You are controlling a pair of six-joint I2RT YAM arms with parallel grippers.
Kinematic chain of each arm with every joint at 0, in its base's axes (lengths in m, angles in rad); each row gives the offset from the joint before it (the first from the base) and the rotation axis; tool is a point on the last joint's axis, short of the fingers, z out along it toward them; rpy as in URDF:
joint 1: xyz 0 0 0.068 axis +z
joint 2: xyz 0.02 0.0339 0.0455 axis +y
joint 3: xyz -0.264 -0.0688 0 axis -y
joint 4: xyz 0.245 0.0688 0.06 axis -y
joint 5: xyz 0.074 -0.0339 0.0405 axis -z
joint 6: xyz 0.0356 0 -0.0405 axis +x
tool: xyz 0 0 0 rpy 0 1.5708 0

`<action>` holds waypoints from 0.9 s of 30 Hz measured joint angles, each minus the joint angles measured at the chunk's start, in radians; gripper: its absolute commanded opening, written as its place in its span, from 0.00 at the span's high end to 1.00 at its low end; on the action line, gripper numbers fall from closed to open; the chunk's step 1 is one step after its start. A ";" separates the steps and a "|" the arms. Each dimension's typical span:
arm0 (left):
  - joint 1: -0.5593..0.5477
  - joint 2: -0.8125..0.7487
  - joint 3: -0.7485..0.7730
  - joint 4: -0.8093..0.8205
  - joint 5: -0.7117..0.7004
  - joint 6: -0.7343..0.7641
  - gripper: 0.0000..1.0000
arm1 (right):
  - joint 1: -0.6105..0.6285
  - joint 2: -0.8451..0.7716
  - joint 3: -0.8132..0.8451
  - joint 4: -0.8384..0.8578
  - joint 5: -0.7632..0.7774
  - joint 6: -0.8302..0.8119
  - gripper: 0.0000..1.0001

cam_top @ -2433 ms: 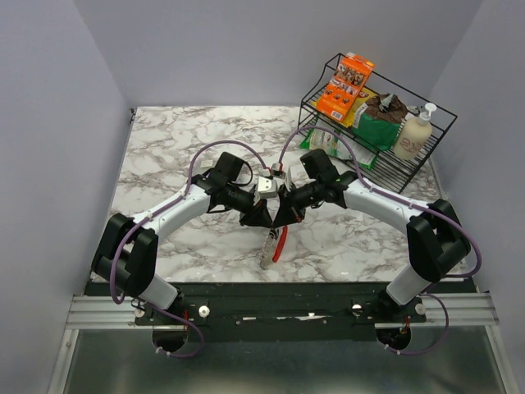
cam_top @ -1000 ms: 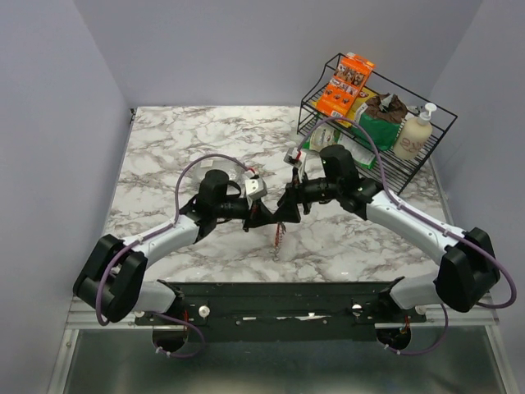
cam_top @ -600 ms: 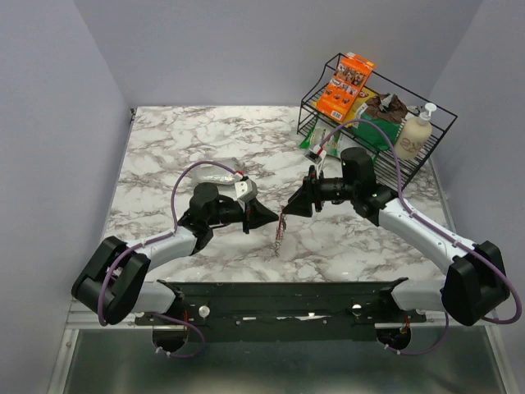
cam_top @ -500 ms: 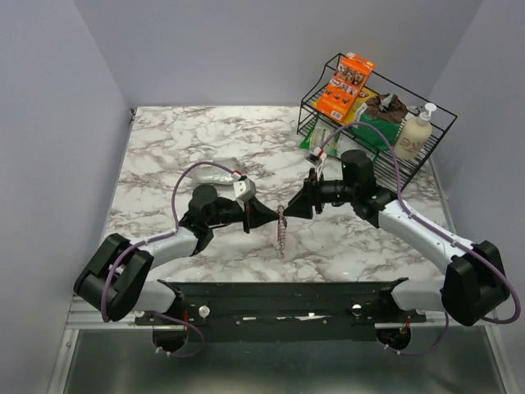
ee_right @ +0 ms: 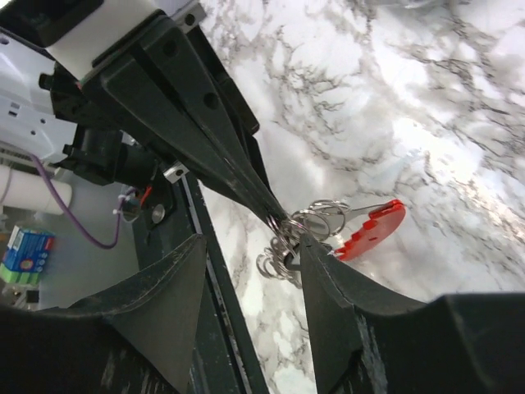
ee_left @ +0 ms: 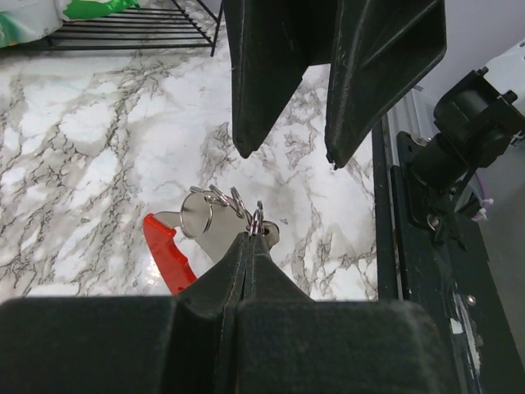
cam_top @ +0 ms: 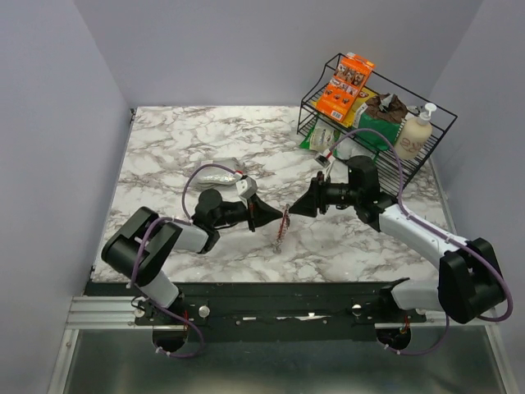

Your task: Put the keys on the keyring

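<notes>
Two grippers nose to nose, low over the near middle of the marble table (cam_top: 164, 148); left gripper (ee_left: 250, 236) clamped tight on one silver split ring (ee_left: 257, 220) of the keyring (ee_left: 197, 223); the rest of the bundle (red key (ee_left: 168, 250), more rings, a flat silver piece) dangles from that pinch and looks clear of the marble; right gripper (ee_right: 252, 246) has its jaws spread with nothing in them, tips straddling the bundle just beside the left tips.

The keys: can single out only the red one; the silver blade under the rings may be another, too cluttered to say.

Handling, my read: light, thin, stiff metal; slick under the pads; whole bundle swings freely off a single ring, so expect it to twist; the split ring is springy and will resist opening. Best hold is flat-on across a key head or a ring rim, not the red key's teeth.

Pose: both forearms near level, wrists aimed at each other; left arm folded back close to its base, right arm reaching in from the rack side.
</notes>
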 measured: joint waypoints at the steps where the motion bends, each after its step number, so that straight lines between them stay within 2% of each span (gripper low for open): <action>1: 0.000 0.025 0.000 0.040 -0.003 -0.016 1.00 | -0.012 0.004 -0.013 0.019 0.000 0.010 0.43; 5: 0.000 0.118 0.008 0.144 -0.011 -0.078 1.00 | -0.041 0.043 -0.032 0.071 -0.003 0.043 0.43; 10: 0.000 0.237 0.016 0.140 -0.015 -0.138 1.00 | -0.046 0.071 -0.039 0.107 -0.007 0.059 0.43; 20: 0.000 0.280 0.035 0.147 -0.016 -0.178 1.00 | -0.053 0.075 -0.067 0.130 -0.006 0.068 0.44; 27: 0.000 0.307 0.035 0.148 -0.017 -0.209 1.00 | -0.053 0.114 -0.092 0.132 -0.006 0.067 0.49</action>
